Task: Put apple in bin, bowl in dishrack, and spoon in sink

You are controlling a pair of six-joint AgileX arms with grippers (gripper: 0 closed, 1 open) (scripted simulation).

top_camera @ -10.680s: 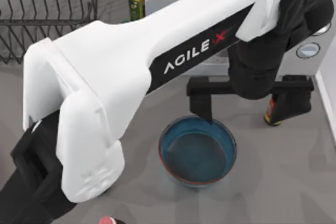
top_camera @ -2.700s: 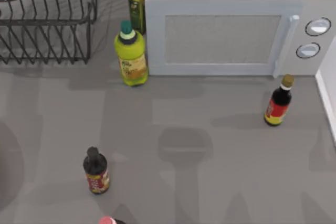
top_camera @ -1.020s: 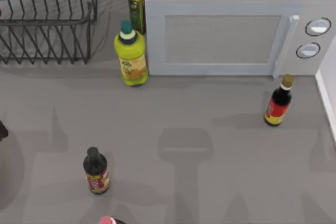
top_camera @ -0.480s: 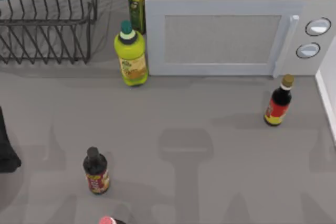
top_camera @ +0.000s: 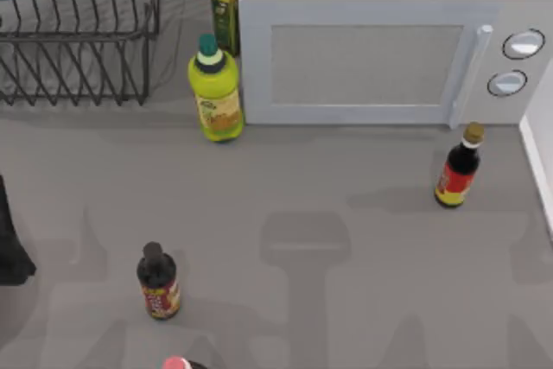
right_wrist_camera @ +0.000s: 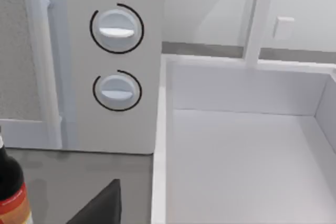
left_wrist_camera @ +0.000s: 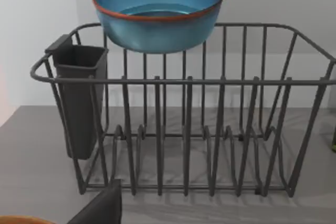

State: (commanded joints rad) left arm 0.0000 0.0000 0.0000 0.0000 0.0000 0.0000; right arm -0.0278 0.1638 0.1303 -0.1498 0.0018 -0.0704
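A grey table [top_camera: 346, 300] is filling the top view, with a white microwave [top_camera: 380, 58] along its upper edge and bottles standing scattered across it. The bowl [left_wrist_camera: 157, 11] is sitting on the back rim of the dishrack [top_camera: 78, 41] at the upper left. The left arm [top_camera: 10, 239] is showing at the left edge; whether either gripper is open or closed cannot be told.

Bottles [top_camera: 216, 88] beside microwave [top_camera: 371, 49], dishrack [top_camera: 78, 32]

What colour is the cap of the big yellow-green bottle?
The cap of the yellow-green bottle is dark green, best seen in the top view.
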